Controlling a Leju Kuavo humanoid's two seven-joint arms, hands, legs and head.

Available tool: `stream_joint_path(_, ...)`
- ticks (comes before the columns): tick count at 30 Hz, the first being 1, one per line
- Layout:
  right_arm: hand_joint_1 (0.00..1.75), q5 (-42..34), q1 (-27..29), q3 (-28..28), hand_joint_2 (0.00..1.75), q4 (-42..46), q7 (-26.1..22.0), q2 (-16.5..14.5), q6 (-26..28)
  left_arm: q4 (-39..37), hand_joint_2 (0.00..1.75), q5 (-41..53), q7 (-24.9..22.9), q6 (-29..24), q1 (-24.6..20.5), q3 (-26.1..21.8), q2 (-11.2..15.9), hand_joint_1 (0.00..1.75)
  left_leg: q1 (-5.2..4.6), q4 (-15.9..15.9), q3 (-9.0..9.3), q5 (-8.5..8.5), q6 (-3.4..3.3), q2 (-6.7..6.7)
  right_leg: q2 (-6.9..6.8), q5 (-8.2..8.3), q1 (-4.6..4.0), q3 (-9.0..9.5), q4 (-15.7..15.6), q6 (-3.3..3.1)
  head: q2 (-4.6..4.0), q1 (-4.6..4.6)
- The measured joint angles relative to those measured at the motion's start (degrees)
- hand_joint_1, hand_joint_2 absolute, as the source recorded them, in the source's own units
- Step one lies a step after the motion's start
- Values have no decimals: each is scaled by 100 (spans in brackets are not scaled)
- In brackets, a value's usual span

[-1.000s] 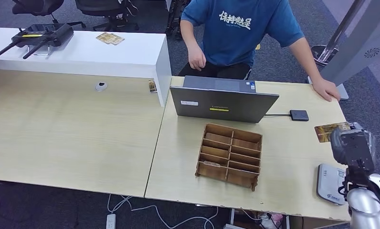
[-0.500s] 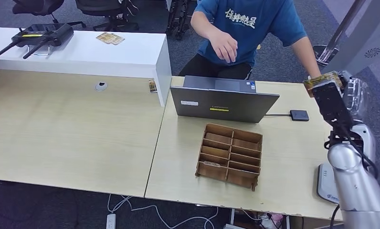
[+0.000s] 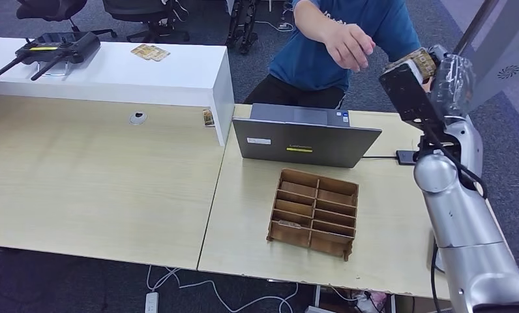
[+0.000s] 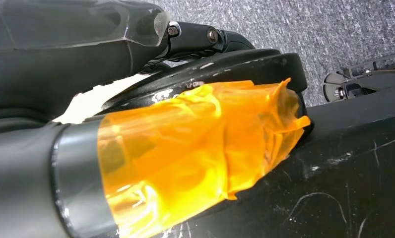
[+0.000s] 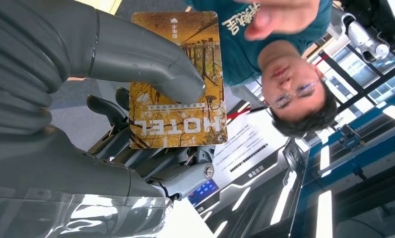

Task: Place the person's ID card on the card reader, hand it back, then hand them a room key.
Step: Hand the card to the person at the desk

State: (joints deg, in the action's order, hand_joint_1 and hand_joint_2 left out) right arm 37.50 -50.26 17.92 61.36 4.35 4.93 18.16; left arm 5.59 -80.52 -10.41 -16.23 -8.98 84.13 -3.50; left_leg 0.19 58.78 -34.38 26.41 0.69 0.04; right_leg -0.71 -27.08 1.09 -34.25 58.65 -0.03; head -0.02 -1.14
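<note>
My right hand [image 3: 439, 78] pinches the yellow hotel card [image 5: 178, 79] between thumb and fingers, raised at the desk's [image 3: 387, 215] far right, near the person's hand [image 3: 348, 45].

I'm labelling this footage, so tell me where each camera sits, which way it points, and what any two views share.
Head view: high on the body, looking forward and down at the table, laptop and person; the right arm rises with the right hand holding a card.
Left wrist view: on the hanging arm, looking at grey carpet past dark body parts.
Right wrist view: behind the right hand, facing the person; thumb presses the card.
Head and right wrist views share hand, card and person.
</note>
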Motion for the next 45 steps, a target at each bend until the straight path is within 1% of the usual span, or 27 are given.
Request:
stream_joint_path(6, 175, 293, -291, 222, 175, -318, 300, -317, -23, 1, 0, 99, -46, 12, -8, 0, 10, 0, 2, 0, 1, -1, 2, 0, 0, 0, -1, 0, 0, -1, 0, 0)
stream_joint_path(11, 175, 485, -436, 383, 175, -612, 427, -500, -52, 1, 0, 116, -71, 20, -12, -1, 11, 0, 2, 0, 1, -1, 2, -1, 0, 1, -1, 0, 0, -1, 0, 0)
stream_joint_path(17, 175, 615, -490, 506, 175, -827, 501, -662, -70, 1, 0, 115, -91, 45, -17, 0, 17, 0, 2, 0, 1, -1, 2, -1, 0, 1, -1, 0, 0, -1, 0, 0)
stream_joint_path(22, 173, 666, -521, 554, 175, -940, 527, -722, -98, 0, 0, 113, -91, 50, -17, -1, 20, 0, 1, 0, 1, -1, 2, -1, 0, 1, -1, 0, -1, -1, 0, 0)
stream_joint_path(23, 141, 671, -526, 560, 175, -958, 529, -728, -104, 0, 0, 111, -91, 50, -17, 0, 20, 0, 1, 0, 1, -1, 2, -1, 0, 1, -1, 0, -1, -1, 0, 0)
stream_joint_path(26, 12, 678, -537, 569, 175, -1006, 530, -741, -134, 1, 0, 89, -91, 50, -18, 0, 20, 0, 1, 0, 1, -1, 2, -1, 0, 1, -1, 0, -1, -1, 0, 0)
stream_joint_path(27, 0, 676, -538, 569, 175, -1019, 525, -745, -133, 1, 0, 79, -91, 50, -18, 0, 20, 0, 1, 0, 1, -1, 2, -1, 0, 1, -1, 0, -1, -1, 0, 0)
stream_joint_path(37, 0, 817, -498, 570, 175, -1029, 372, -751, 176, 0, 0, 59, -89, 58, -19, 0, 20, 0, 1, 0, 3, -1, 2, 0, 1, 1, -1, -1, -1, -1, 0, 0)
stream_joint_path(45, 0, 1035, -362, 569, 175, -865, 329, -736, 374, 0, 0, 48, -85, 62, -18, 0, 20, 0, 1, 0, 4, -1, 2, 0, 2, 1, -1, -3, -1, -1, 0, 0)
